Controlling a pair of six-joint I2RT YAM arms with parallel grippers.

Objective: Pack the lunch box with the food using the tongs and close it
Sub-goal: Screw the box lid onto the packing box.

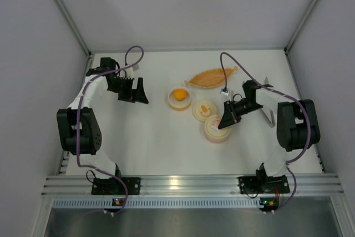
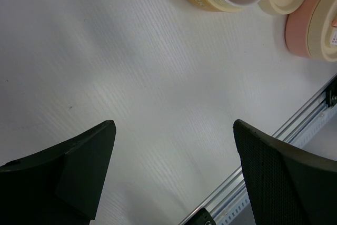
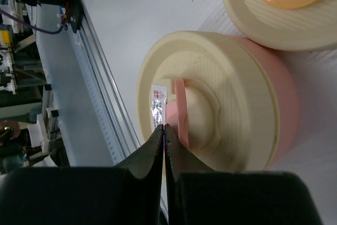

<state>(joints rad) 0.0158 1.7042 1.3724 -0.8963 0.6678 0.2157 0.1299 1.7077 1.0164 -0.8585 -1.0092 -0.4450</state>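
**Packing barely begun, tongs not in hand**

R gripper (image 3: pixel 164 130) is clenched on nothing, tips at the ribbed cream lid (image 3: pixel 210 77) of the smooth pink tub (image 3: pixel 287 104), beside its pink strap. L gripper (image 2: pixel 174 125) gapes wide over bare table. Food (image 1: pixel 179 94) (glossy round yellow-orange lump) sits in the open yellow bowl (image 1: pixel 170 99). Slim silver tongs (image 1: pixel 270 117) lie at far right, unheld. Probably most of the job remains, incl. closing.
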